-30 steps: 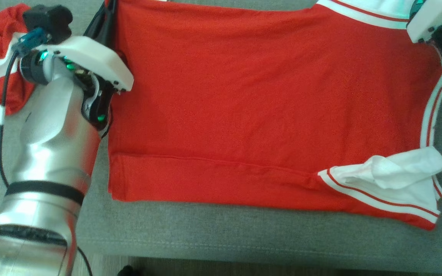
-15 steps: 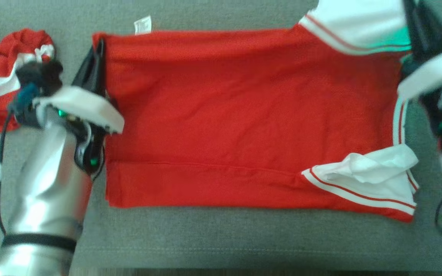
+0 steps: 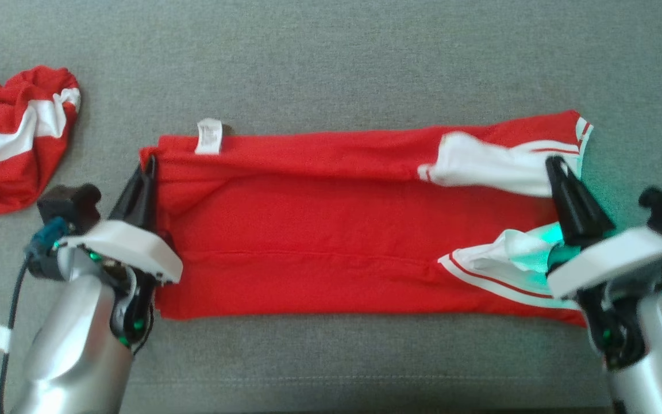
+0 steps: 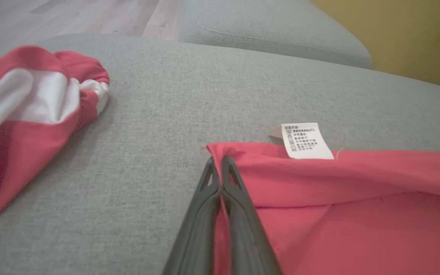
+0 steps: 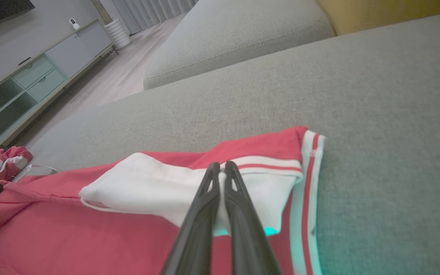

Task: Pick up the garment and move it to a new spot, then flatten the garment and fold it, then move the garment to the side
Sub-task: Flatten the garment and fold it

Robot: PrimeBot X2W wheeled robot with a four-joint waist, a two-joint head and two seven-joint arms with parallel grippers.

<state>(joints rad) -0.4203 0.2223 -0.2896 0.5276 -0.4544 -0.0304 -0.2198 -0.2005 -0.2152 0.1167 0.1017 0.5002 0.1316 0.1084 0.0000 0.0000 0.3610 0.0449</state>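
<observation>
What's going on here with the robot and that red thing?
The robot is folding a red garment on a grey cushion. Its left pincer is shut on the corner by the care label, its right pincer on the white-sleeved end. The garment lies between them as a long folded band. Another crumpled red-and-white garment sits off to the left.

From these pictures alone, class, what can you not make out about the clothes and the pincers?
Label print: left wrist view, too small to read.
Crumpled garment: head view, cut off by the left edge.
Right pincer: right wrist view, its own fingers hide whether it pinches the white sleeve.
Underside of shirt: head view, beneath its folds.
</observation>
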